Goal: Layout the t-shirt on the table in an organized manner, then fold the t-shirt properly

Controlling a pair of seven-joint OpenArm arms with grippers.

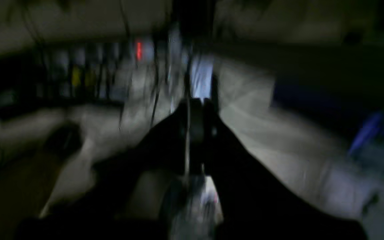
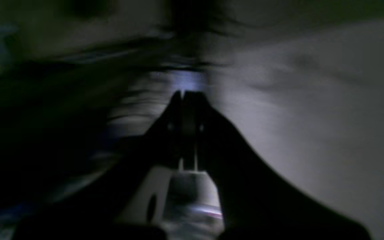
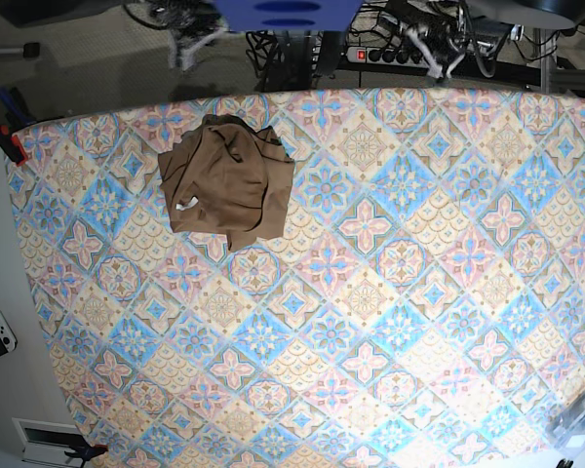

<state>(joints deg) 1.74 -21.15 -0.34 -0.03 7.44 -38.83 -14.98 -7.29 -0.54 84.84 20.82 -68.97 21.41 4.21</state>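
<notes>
- Tan-brown cotton, bunched: the t-shirt (image 3: pixel 227 180) lies as a crumpled heap near the far edge of the table (image 3: pixel 390 322), toward the base view's left; a small white tag shows at its left side.
- Patterned cloth in pastel blue, pink and cream covers the table; most of its surface is bare, which leaves room to spread the garment flat.
- Left gripper (image 1: pixel 196 101): jaws pressed together with nothing between them, seen in a dark, motion-blurred wrist view; it probably points out over the floor rather than at the table.
- Right gripper (image 2: pixel 182 94): jaws likewise closed and empty, against a blurred grey background.
- Neither gripper can be made out clearly over the table in the base view, so both appear well apart from the garment.
- Judged stage: laying out is not yet begun; the shirt, being heaped, must first be reached and opened out.
</notes>
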